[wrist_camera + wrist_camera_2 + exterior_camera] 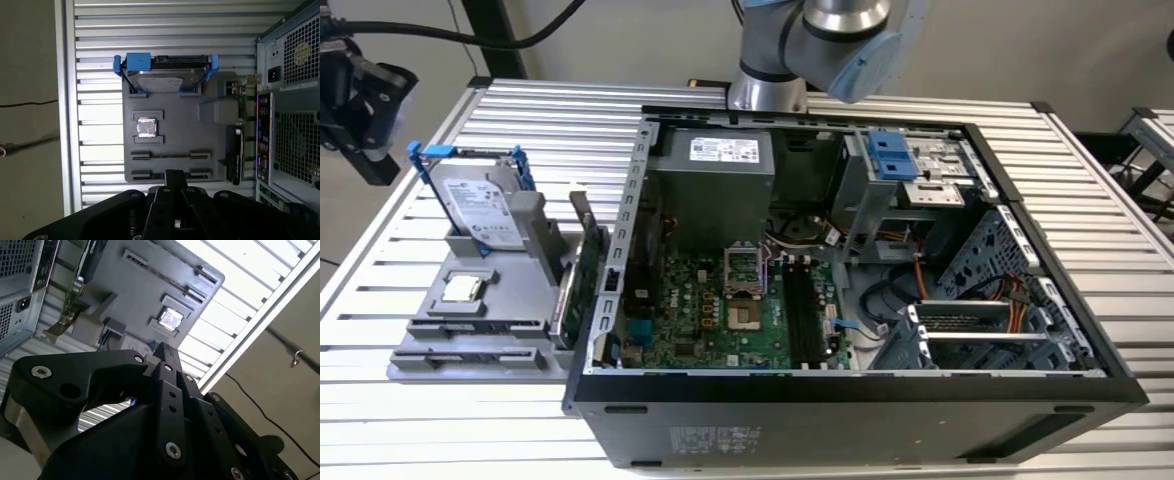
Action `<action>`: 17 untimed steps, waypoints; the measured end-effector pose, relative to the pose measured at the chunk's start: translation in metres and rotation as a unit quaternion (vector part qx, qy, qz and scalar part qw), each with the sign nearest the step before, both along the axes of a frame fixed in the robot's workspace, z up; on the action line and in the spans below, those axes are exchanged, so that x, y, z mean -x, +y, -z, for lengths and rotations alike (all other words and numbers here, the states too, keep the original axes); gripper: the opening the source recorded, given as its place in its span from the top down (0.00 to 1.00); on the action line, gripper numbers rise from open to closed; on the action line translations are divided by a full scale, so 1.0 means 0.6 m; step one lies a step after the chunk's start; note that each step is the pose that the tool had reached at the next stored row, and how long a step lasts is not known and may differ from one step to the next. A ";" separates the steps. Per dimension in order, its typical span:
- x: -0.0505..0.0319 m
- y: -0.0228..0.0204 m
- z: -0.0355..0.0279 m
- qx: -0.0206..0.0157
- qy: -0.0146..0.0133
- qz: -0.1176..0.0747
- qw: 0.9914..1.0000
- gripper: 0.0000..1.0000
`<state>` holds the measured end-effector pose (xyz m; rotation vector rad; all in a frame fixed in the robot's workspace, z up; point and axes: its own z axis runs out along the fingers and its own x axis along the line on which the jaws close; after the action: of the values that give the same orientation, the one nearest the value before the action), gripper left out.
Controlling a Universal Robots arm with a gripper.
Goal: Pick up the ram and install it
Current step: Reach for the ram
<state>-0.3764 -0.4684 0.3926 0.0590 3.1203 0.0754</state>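
Note:
The ram is a thin dark stick standing on edge in the grey holder, one of two in rows at its front. In the first wrist view the ram is a dark strip near the holder's lower edge. My gripper hangs high at the exterior view's left, well above the table and apart from the holder. In both wrist views its black fingers meet at one tip, shut with nothing between them. The black motherboard slots lie inside the open computer case.
The holder also carries a silver hard drive in a blue frame and a small square chip. The arm's base stands behind the case. A slatted metal table bears everything, and its edge is close to the holder.

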 end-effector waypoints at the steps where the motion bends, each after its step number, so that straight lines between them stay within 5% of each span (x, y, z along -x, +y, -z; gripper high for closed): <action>1: 0.000 -0.0027 0.000 0.000 0.000 0.000 1.000 1.00; 17: 0.000 -0.0387 0.000 0.000 0.000 0.000 1.000 1.00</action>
<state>-0.3764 -0.4917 0.3925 0.0590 3.1202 0.0755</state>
